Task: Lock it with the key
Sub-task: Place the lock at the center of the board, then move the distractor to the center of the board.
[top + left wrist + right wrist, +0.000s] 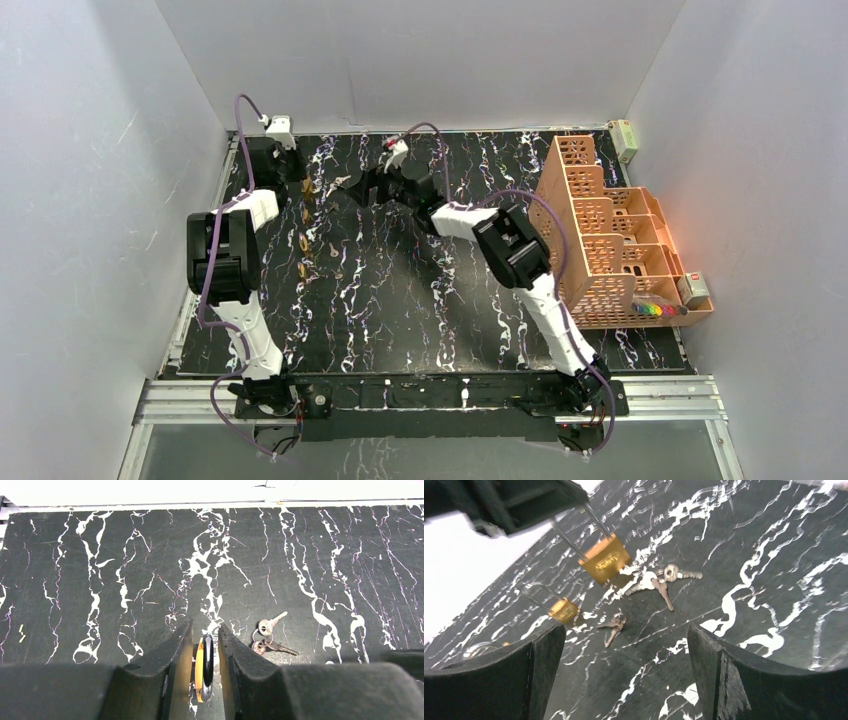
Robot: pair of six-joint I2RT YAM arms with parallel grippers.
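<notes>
**Black marbled tabletop (420,300): padlock held ready for its key**

Left gripper (205,632) pinches the brass padlock (605,560) by its steel shackle. Right gripper (625,635) has its fingers spread wide and empty. The step would go best by lifting one key by its bow from the ringed bunch of silver keys (664,577) just beside that padlock, then aligning blade with keyway. Count: about three key bunches; four padlocks, one half-hidden.

Brass padlock (604,559) being held up by its steel shackle, hanging slightly tilted at the far left, ring of silver keys (664,580) lying flat just right of it.
</notes>
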